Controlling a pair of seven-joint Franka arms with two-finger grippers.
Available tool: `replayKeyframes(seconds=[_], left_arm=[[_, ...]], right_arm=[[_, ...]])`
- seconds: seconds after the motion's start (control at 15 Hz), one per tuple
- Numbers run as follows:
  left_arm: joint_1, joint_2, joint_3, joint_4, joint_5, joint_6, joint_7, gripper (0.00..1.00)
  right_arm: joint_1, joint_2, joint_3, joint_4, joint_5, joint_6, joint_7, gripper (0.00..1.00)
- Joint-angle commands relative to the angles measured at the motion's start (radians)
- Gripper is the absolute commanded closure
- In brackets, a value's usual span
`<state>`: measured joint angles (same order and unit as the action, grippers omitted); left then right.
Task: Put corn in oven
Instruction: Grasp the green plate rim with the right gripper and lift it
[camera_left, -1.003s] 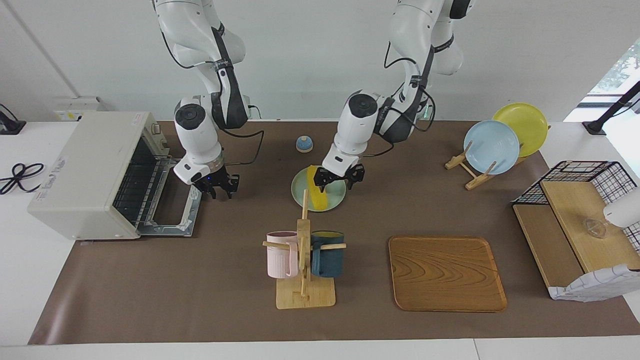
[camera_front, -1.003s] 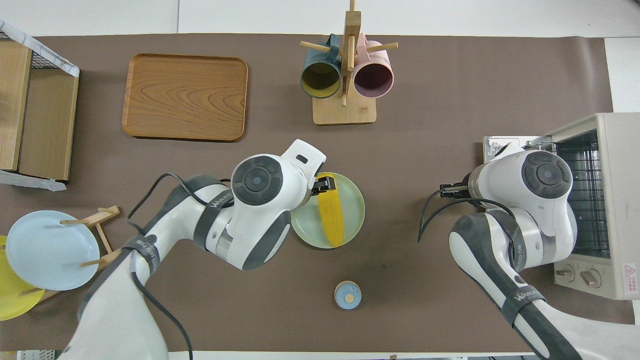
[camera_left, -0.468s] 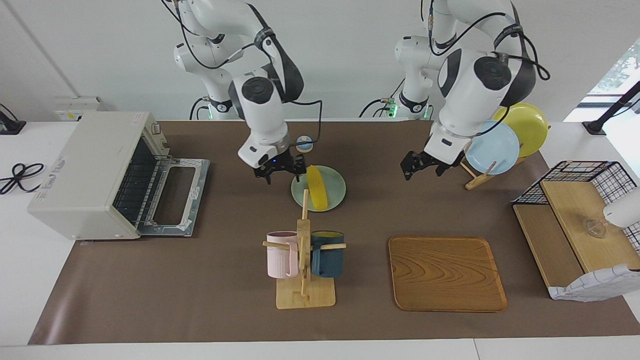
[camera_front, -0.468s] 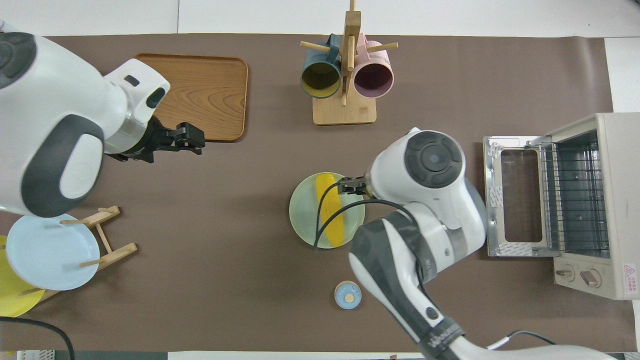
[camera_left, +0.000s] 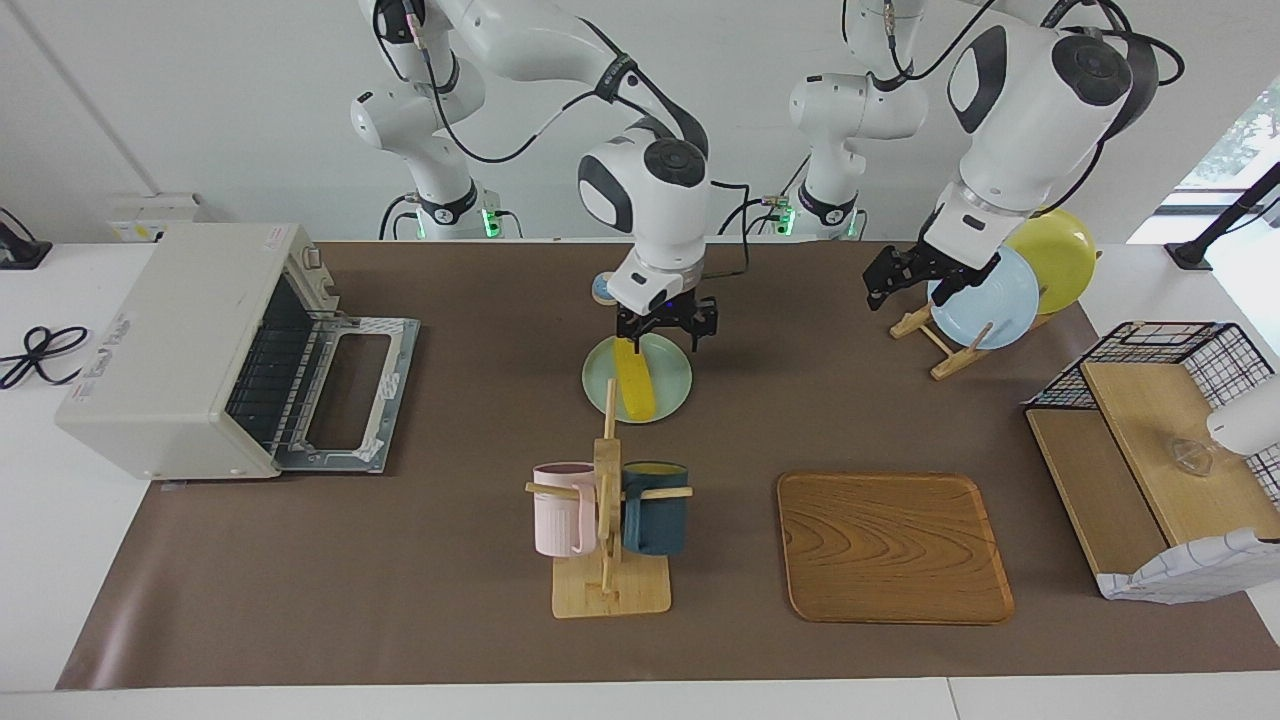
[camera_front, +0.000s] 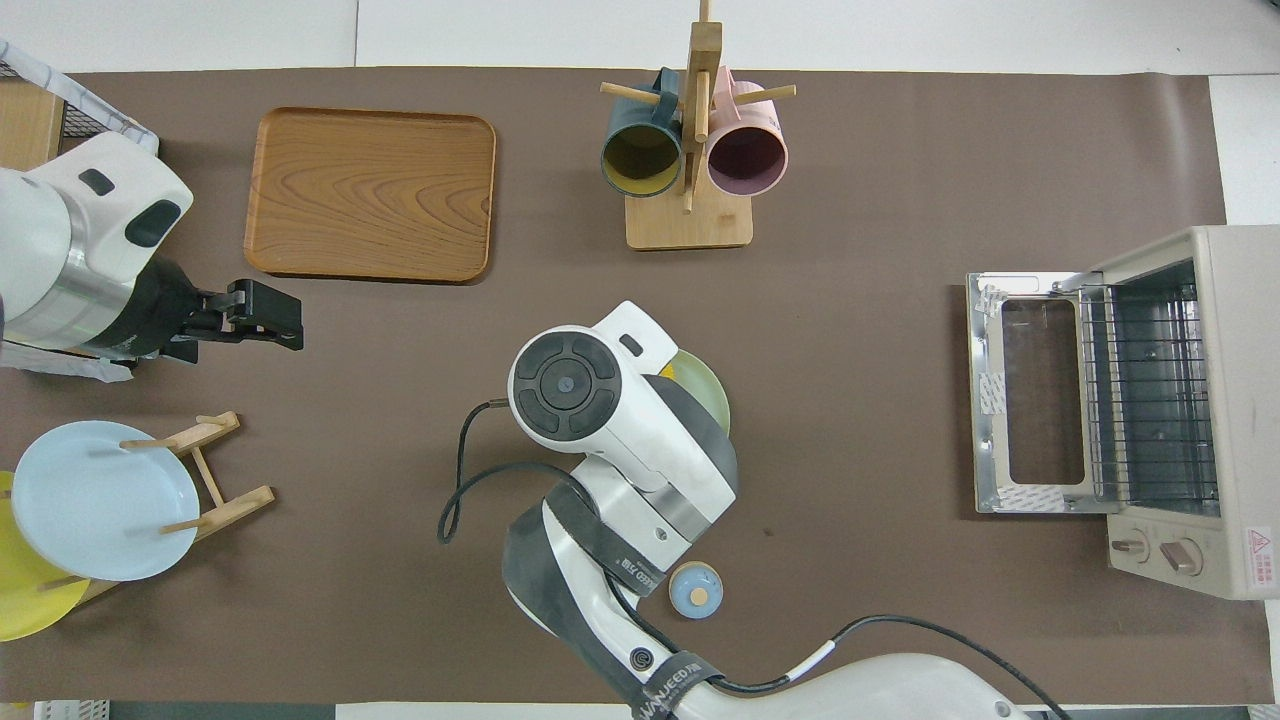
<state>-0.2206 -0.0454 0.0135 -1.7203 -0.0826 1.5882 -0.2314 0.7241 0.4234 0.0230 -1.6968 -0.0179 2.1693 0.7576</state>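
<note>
The yellow corn (camera_left: 632, 378) lies on the mint plate (camera_left: 672, 385) in the middle of the table. My right gripper (camera_left: 666, 330) is open and hangs above the plate's edge, beside the corn, not touching it. In the overhead view the right hand covers the corn, and only the plate's rim (camera_front: 712, 388) shows. The off-white oven (camera_left: 170, 345) stands at the right arm's end of the table with its door (camera_left: 352, 392) folded down and the wire rack (camera_front: 1150, 390) showing. My left gripper (camera_left: 897, 275) is open and empty, raised beside the plate stand; it also shows in the overhead view (camera_front: 262, 315).
A wooden mug rack (camera_left: 607, 520) with a pink mug and a dark blue mug stands farther from the robots than the plate. A wooden tray (camera_left: 893, 545), a stand with a light blue plate (camera_left: 985, 295) and a yellow plate, a small blue lid (camera_front: 695, 589) and a wire shelf (camera_left: 1160, 440) are also on the table.
My right gripper moved from in front of the oven door to above the plate's edge beside the corn. My left gripper left the corn, rose and went toward the plate stand. The corn stayed on the plate.
</note>
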Motion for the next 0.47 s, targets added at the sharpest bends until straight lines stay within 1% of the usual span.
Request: replayKeyframes(seconds=[0.0, 0.07, 0.2, 0.27, 0.4], left_arm=[[0.003, -0.033, -0.001, -0.004, 0.04, -0.046, 0.017, 0.0], [0.018, -0.028, -0.003, 0.019, 0.04, -0.071, 0.02, 0.0], [0.05, -0.008, -0.01, 0.089, 0.037, -0.134, 0.029, 0.0], [0.053, 0.01, -0.01, 0.131, 0.037, -0.186, 0.027, 0.0], [0.055, 0.03, -0.012, 0.175, 0.029, -0.226, 0.029, 0.0]], right_arm=[[0.018, -0.023, -0.003, -0.069, -0.007, 0.078, 0.045, 0.15], [0.038, -0.014, -0.003, -0.075, -0.007, 0.087, 0.054, 0.22], [0.051, -0.011, -0.003, -0.102, -0.013, 0.106, 0.052, 0.45], [0.051, -0.015, -0.003, -0.115, -0.016, 0.107, 0.051, 0.53], [0.054, -0.023, -0.003, -0.144, -0.019, 0.11, 0.045, 0.55]])
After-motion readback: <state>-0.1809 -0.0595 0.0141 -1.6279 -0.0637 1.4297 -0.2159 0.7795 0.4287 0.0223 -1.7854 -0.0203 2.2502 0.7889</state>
